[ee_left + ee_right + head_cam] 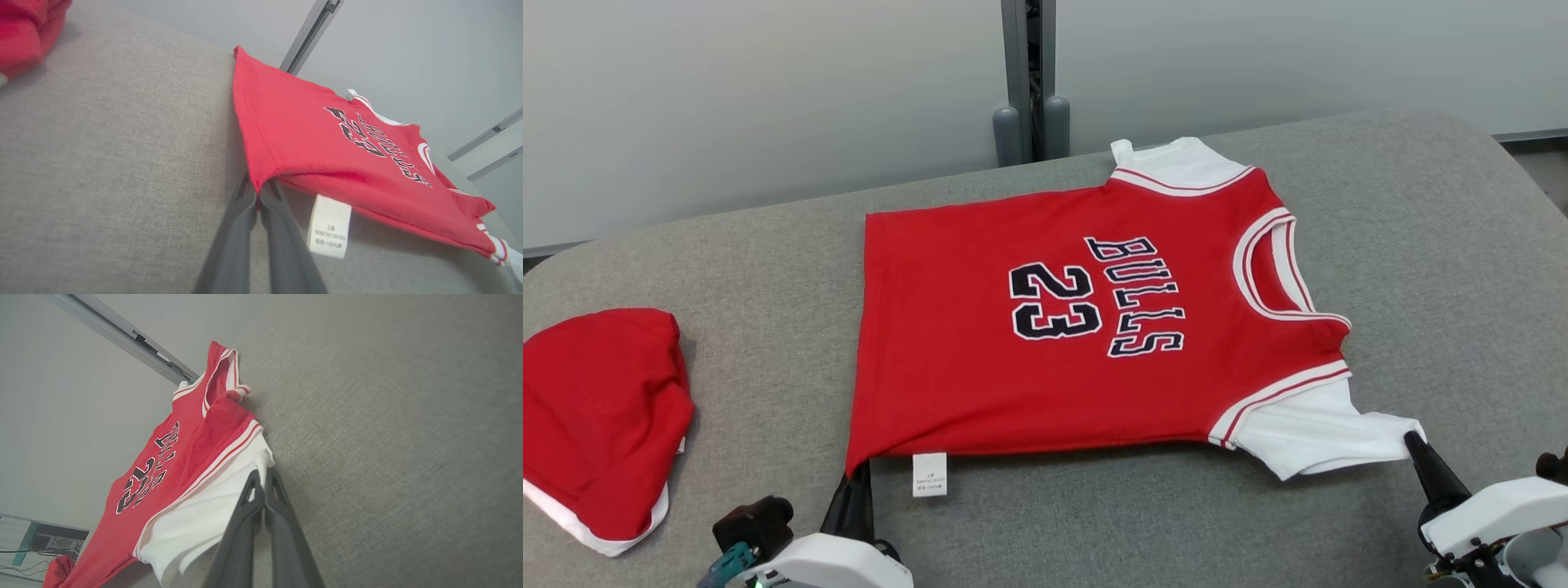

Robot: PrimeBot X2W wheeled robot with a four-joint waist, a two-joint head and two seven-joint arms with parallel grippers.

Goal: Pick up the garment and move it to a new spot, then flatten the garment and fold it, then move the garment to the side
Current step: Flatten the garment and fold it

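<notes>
1. Shirt [980,367], red cotton with white sleeves, lies flat on grey cloth worktop [768,269].
2. Left end effector [854,475] pinches near hem corner; right end effector [1410,441] pinches near sleeve.
3. Tiny grips may slip, crumpling it.

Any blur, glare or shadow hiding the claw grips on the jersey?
Head view: even light, no glare, jersey lettering sharp. Left wrist view: left claw soft up close, faint shadow under the jersey. Right wrist view: wide-angle skew, right claw on the white sleeve clear.
</notes>
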